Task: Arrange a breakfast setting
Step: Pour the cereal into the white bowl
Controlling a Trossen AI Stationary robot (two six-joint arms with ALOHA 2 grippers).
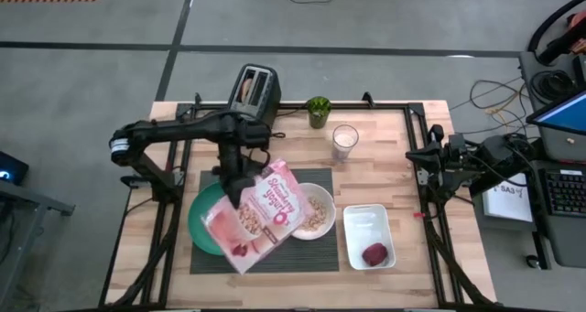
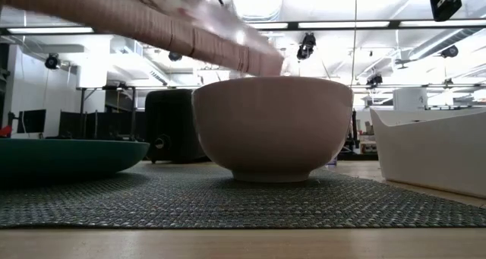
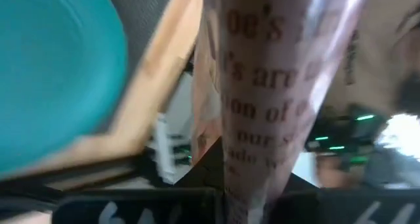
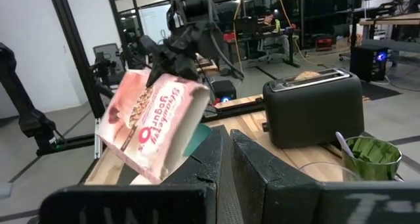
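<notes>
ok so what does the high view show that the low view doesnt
Only the high view shows the left gripper shut on the tilted pink cereal box, cereal in the white bowl, the milk glass, a red item in the white rectangular dish, and the right arm parked at the table's right edge. Only the low view shows the room's ceiling lights. Both show the bowl, green plate, placemat, toaster and box.

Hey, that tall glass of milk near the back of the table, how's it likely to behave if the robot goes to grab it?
The milk glass stands tall and narrow, so a sideways nudge would probably tip it. It looks nearly full, so likely heavy for its size and apt to slosh. Smooth clear walls may slip in the fingers.
</notes>
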